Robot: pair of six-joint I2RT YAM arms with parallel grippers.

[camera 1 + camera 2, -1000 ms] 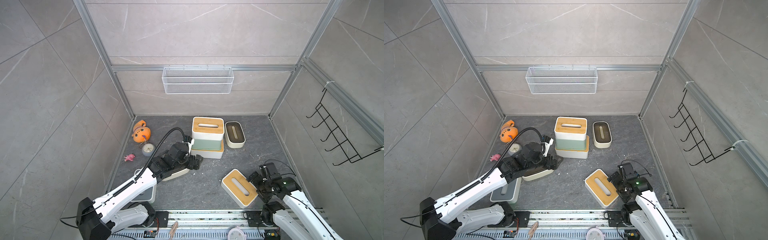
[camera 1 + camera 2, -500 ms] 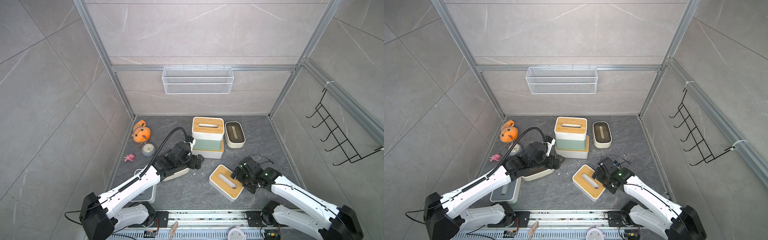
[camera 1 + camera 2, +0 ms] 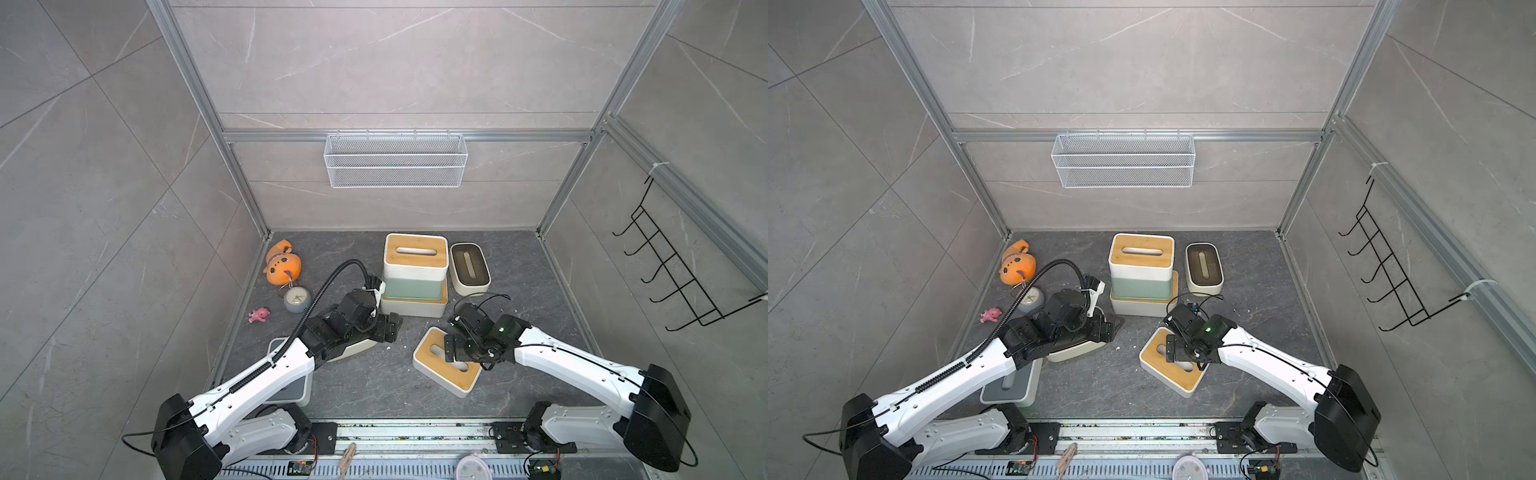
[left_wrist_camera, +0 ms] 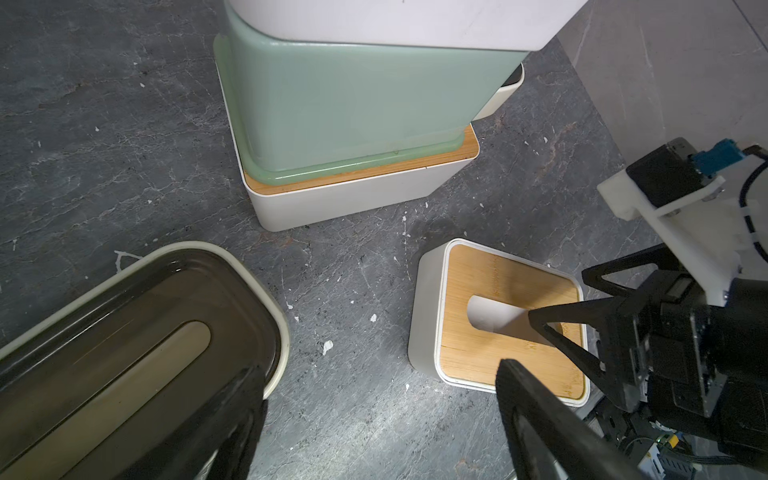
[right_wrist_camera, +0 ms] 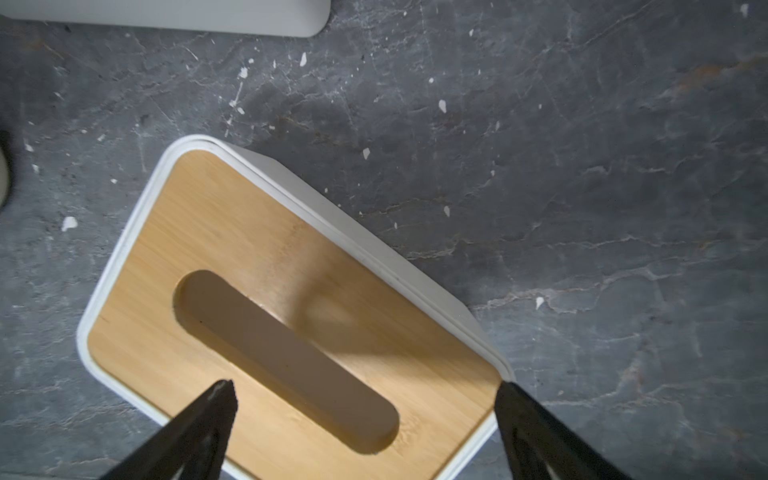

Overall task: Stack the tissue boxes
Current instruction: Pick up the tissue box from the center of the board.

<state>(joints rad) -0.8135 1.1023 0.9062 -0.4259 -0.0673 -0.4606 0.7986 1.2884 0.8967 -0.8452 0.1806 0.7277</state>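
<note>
Three tissue boxes stand stacked at the back: a white bamboo-lidded box (image 3: 413,308), a pale green one (image 3: 411,289), and another white bamboo-lidded box (image 3: 415,253) on top. A cream box with a brown lid (image 3: 469,266) sits to their right. A second cream box (image 4: 124,332) lies under my left gripper (image 4: 378,370), which is open with bare floor between its fingers. A loose bamboo-lidded box (image 5: 249,249) lies askew at the front. My right gripper (image 5: 363,386) hangs open just above its lid. A white box with a grey lid (image 3: 1013,386) is partly hidden under my left arm.
An orange plush (image 3: 282,264), a small clock (image 3: 297,299) and a pink toy (image 3: 259,314) lie by the left wall. A white wire basket (image 3: 395,160) hangs on the back wall. A black hook rack (image 3: 673,282) hangs on the right wall.
My right arm has swung in from the front right, and its gripper now hangs over the loose bamboo-lidded box. That box has slid left. My left arm has hardly moved.
</note>
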